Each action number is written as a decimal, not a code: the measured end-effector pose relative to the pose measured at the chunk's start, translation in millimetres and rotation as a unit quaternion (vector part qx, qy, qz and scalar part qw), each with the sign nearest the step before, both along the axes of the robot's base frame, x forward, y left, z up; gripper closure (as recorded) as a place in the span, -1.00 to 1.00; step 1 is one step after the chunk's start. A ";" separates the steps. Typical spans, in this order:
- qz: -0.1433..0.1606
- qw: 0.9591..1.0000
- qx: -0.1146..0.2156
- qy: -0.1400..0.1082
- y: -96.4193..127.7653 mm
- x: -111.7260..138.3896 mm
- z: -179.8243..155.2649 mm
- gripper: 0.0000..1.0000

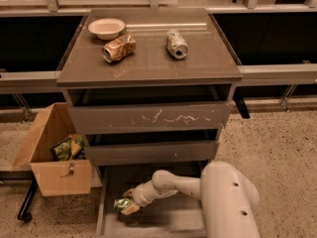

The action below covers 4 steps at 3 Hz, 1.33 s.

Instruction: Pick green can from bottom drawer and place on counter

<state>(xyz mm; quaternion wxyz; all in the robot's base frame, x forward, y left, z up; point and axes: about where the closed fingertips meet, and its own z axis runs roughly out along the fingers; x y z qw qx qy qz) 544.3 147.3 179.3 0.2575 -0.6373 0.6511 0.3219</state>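
Observation:
The green can (120, 204) lies at the left side of the open bottom drawer (111, 222), between the tips of my gripper (126, 203). My white arm reaches into the drawer from the lower right. The fingers are closed on the can, one above and one below it. The grey-brown counter (148, 66) is the cabinet top above the three drawers.
On the counter lie a tan-gold can (119, 47), a silver-white can (177, 44) and a pale bowl (106, 28). The middle drawer front (148, 118) overhangs the bottom drawer. An open cardboard box (54, 157) with packets stands left of the cabinet.

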 end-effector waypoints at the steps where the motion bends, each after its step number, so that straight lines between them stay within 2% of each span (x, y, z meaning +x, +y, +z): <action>1: 0.005 0.999 0.045 -0.030 -48.3 2.7 67.2 1.00; 2: -0.014 0.998 0.045 -0.035 -77.9 6.0 72.6 1.00; 3: -0.013 0.998 0.045 -0.035 -76.5 5.3 74.1 1.00; 4: -0.011 0.998 0.044 -0.045 -79.5 -0.8 109.2 1.00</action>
